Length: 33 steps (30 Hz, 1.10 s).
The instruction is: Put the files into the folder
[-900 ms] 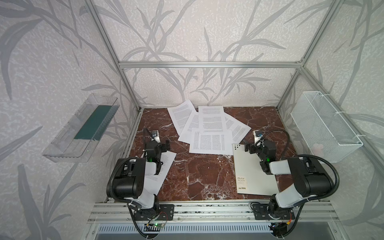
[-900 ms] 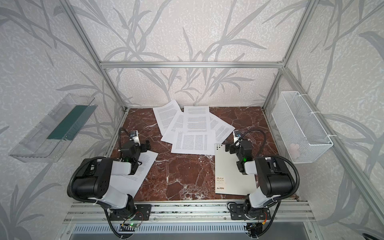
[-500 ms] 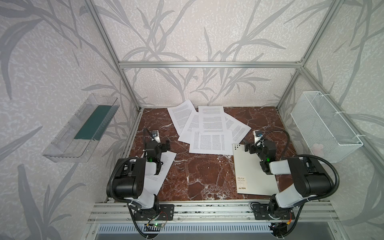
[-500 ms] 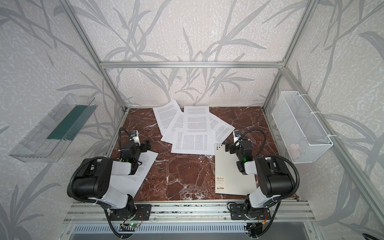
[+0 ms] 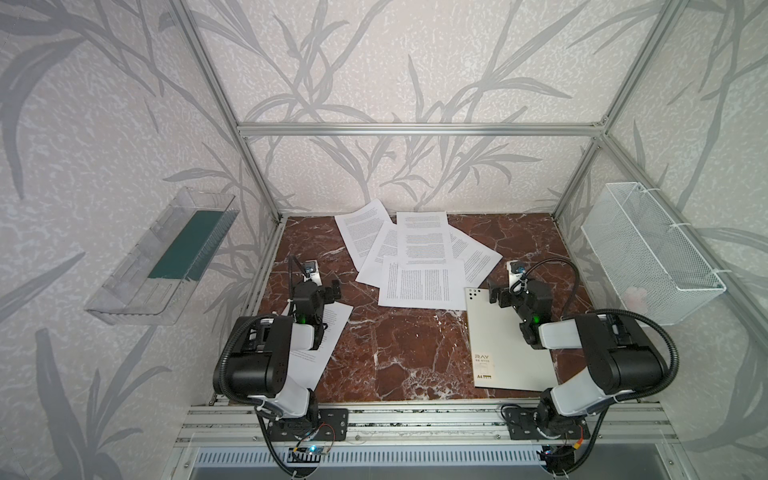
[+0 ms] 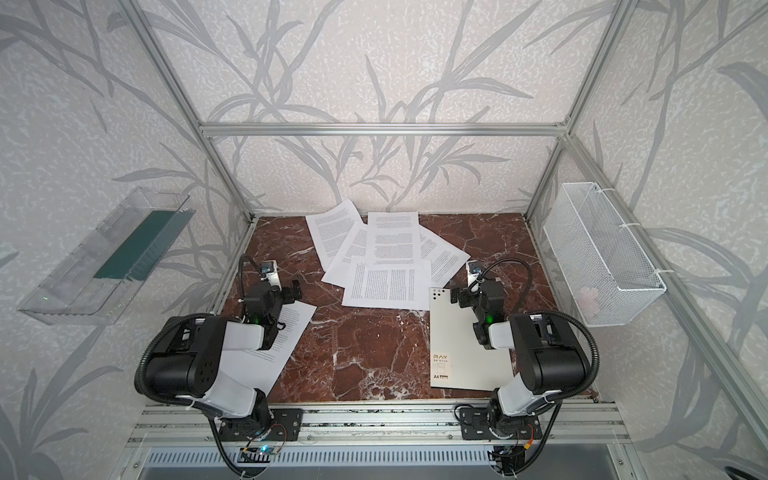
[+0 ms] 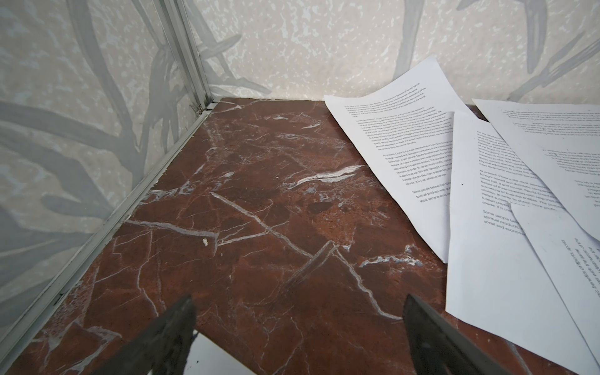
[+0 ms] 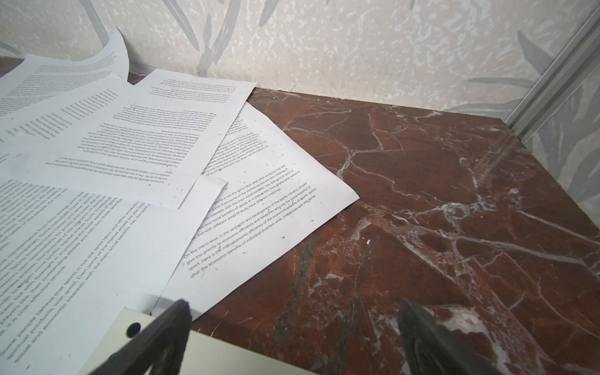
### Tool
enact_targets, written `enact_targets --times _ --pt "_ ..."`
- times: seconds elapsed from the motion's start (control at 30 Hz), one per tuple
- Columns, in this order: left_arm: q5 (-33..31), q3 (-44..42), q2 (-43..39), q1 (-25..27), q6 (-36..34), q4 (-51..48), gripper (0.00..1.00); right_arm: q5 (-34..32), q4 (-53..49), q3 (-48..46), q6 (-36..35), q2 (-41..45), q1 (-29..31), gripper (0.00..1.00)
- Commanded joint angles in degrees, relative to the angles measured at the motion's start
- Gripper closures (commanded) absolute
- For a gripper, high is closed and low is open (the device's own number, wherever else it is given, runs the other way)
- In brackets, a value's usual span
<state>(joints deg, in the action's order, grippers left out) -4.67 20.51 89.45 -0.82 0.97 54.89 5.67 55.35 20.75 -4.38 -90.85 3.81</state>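
Several files [image 5: 419, 257] fan across the upper centre of the table [image 5: 407, 353]; the closed folder [image 5: 498, 332] lies lower right. Both arms' jaws stand spread, holding nothing.

The left arm [image 5: 257, 359] and right arm [image 5: 619, 359] share black housings [image 5: 623, 374], white links [image 5: 302, 335], ribbed black cables [image 5: 673, 357].
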Motion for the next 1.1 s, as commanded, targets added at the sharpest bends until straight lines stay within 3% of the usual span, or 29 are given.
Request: enact_targets --times 0.0,0.6,0.63,0.77,0.83,0.9,0.93,0.97,1.0,1.03,1.07 --pt "0.5 0.2 0.2 -0.3 -1.0 0.7 0.01 0.4 0.9 0.6 -0.4 0.0 0.2 0.01" --pt "-0.1 -1.0 -1.2 -0.5 -0.9 2.3 0.01 0.4 1.3 0.4 -0.5 0.3 0.4 0.01" --pt "-1.3 -0.7 -2.4 -0.4 -0.4 0.4 0.01 -0.3 0.7 0.1 -0.9 1.7 0.7 0.01" --pt "-2.0 3.4 -14.3 1.9 -2.4 -16.7 0.01 -13.5 -10.7 1.4 -4.9 14.1 7.5 0.01" --pt "-6.2 5.5 -21.0 4.2 6.1 -22.3 0.01 -15.8 -15.6 3.1 -1.7 19.7 9.4 0.01" --pt "-10.1 7.1 -27.3 4.2 25.8 -29.4 0.01 -22.5 -24.2 5.7 11.7 24.8 9.4 0.01" --pt "-7.7 8.4 -29.6 3.7 32.6 -35.0 0.01 -27.0 -34.5 8.3 21.1 27.1 9.1 0.01" --pt "-0.6 10.1 -31.5 3.6 35.5 -39.0 0.01 -29.4 -47.5 12.2 30.4 29.2 8.2 0.01" --pt "6.8 11.5 -32.1 3.6 35.9 -40.8 0.01 -26.6 -54.2 14.9 33.6 30.2 6.4 0.01" --pt "14.8 12.8 -32.1 3.6 36.1 -41.8 0.01 -19.4 -57.2 16.6 33.0 30.6 3.7 0.01" --pt "18.5 13.5 -31.4 4.0 39.1 -42.3 0.01 -14.2 -57.3 16.6 33.5 30.7 1.2 0.01"
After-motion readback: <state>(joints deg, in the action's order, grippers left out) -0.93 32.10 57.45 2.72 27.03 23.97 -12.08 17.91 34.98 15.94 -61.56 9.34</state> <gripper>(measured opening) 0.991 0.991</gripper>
